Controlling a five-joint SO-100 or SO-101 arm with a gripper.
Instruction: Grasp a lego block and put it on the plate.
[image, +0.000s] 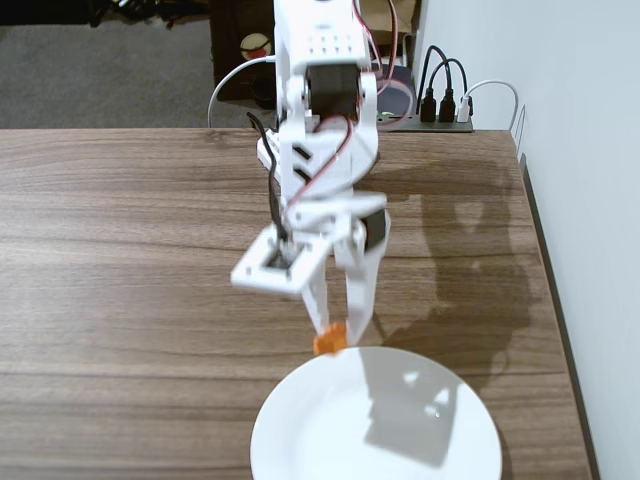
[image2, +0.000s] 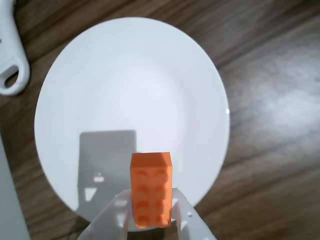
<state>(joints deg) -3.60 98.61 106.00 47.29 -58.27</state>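
Now the gripper (image: 337, 335) is clamped on the orange lego block (image2: 151, 190), holding it in the air above the near rim of the white plate (image2: 125, 75) in the wrist view. That plate sits on the wooden tabletop (image: 120, 250).

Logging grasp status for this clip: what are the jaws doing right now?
Gripper: closed on the lego block, held above the plate.

Dark wood-grain table (image: 120, 260); white plate (image: 330, 440) lies on it.
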